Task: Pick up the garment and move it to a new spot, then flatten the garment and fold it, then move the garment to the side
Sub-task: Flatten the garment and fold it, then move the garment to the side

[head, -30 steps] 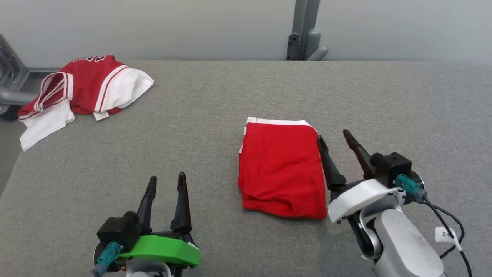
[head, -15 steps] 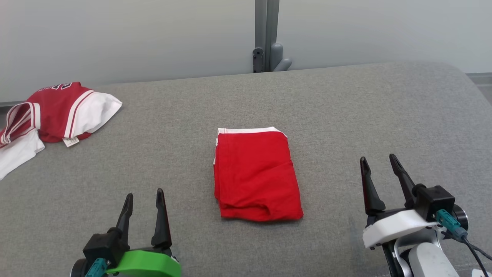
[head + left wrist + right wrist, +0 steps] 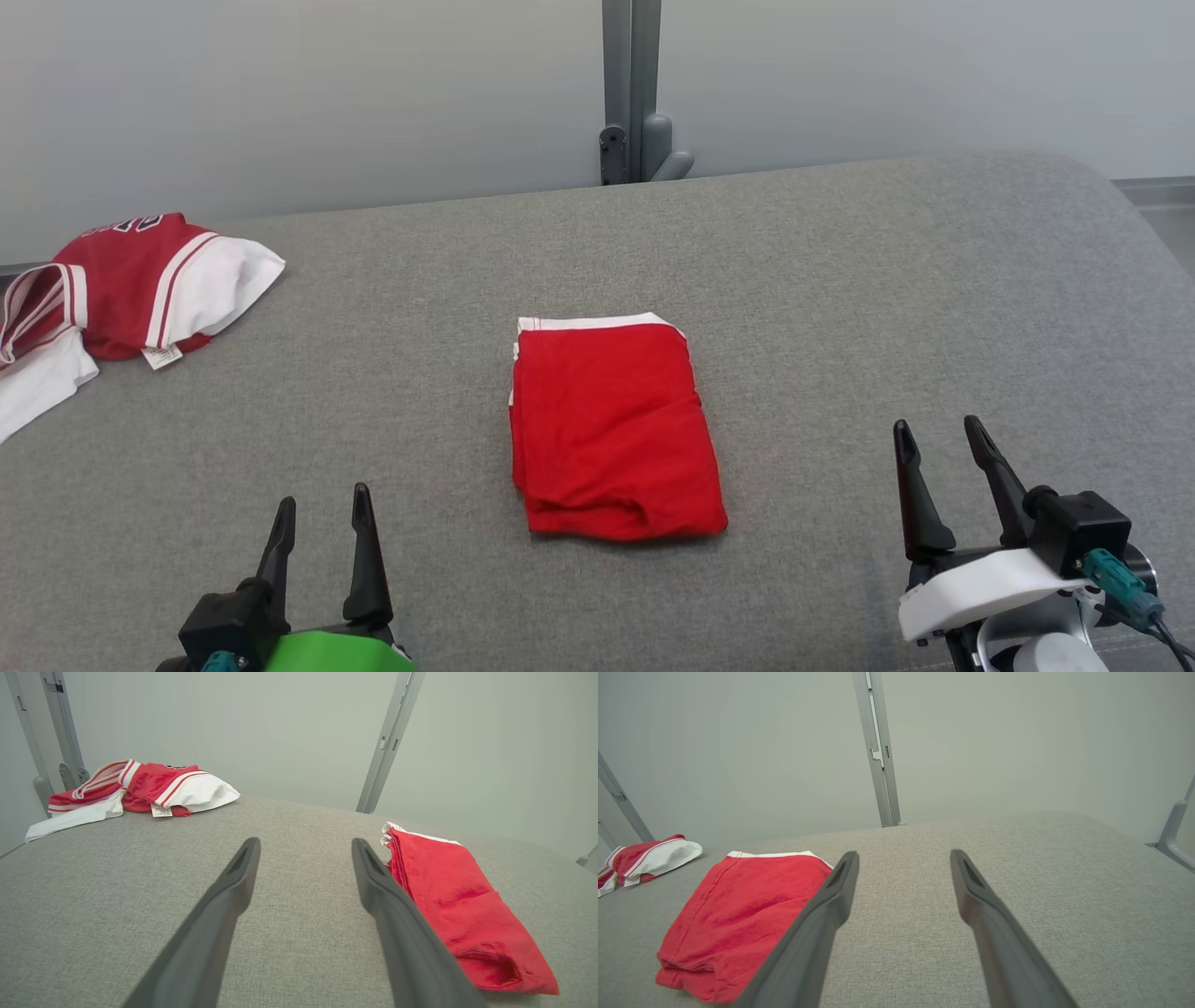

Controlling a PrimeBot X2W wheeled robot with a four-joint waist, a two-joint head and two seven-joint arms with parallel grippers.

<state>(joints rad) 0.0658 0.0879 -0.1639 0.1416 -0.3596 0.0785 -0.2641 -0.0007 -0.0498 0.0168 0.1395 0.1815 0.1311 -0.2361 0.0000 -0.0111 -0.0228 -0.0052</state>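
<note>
Both spread and empty, left gripper (image 3: pixel 324 497) and right gripper (image 3: pixel 937 425) flank the folded garment (image 3: pixel 611 429); grabbing one edge to shift it could undo the fold.

Two garments (image 3: pixel 611 429) (image 3: pixel 140 280), two pincers (image 3: pixel 324 497) (image 3: pixel 936 425), one grey table (image 3: pixel 840 280).

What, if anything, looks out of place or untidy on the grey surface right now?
Only the red-and-white jersey at the far left of the grey surface: it lies crumpled in a heap, a label sticking out. The folded red garment in the middle looks tidy, apart from a slightly bunched near edge.
</note>
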